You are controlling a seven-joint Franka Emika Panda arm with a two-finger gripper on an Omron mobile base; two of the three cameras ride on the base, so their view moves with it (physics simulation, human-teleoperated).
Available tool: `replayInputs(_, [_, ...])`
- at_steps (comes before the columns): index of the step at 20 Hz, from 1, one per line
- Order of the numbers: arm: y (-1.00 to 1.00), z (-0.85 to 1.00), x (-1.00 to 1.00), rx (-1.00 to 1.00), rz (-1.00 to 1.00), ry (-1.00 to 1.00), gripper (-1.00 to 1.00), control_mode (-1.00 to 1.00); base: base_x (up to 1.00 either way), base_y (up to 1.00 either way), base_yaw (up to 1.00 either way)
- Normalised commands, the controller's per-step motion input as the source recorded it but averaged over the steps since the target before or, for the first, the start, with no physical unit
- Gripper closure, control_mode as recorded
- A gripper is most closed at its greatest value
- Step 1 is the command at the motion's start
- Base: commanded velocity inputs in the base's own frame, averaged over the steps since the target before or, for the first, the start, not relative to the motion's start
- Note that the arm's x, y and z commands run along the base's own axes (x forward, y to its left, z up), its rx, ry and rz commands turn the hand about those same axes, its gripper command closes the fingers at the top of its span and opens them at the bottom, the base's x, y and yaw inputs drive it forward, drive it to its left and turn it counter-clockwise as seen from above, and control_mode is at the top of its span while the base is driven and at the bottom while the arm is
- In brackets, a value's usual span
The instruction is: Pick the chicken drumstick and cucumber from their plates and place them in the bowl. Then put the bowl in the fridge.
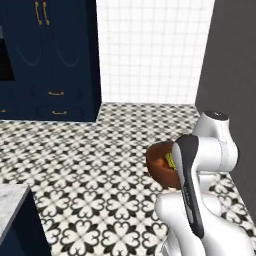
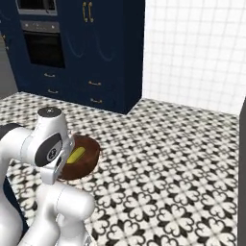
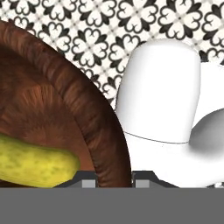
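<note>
The robot's own arm covers part of the bowl in both base views, and the drumstick can't be made out. Hand view: the gripper is clamped on the bowl's rim, fingertips either side of its wall, cucumber lying inside. Beyond, patterned floor, navy cabinets.

Cucumber in bowl; bowl held up over the floor, at the arm's front. Cabinets behind, wall to their right.
</note>
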Motion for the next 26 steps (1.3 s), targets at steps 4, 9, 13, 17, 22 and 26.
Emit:
replayInputs(4, [0.0,0.0,0.0,0.0,0.0,0.0,1.0,1.0,1.0,0.07,0.35])
replayInputs(9, [0.0,0.0,0.0,0.0,0.0,0.0,1.0,1.0,1.0,0.0,0.43])
replayInputs(13, [0.0,0.0,0.0,0.0,0.0,0.0,1.0,1.0,0.97,0.0,0.61])
replayInputs(17, [0.0,0.0,0.0,0.0,0.0,0.0,1.0,1.0,0.82,0.0,0.67])
replayInputs(22, [0.0,0.0,0.0,0.0,0.0,0.0,1.0,1.0,0.93,0.0,0.63])
replayInputs(26, [0.0,0.0,0.0,0.0,0.0,0.0,1.0,1.0,1.0,0.0,0.54])
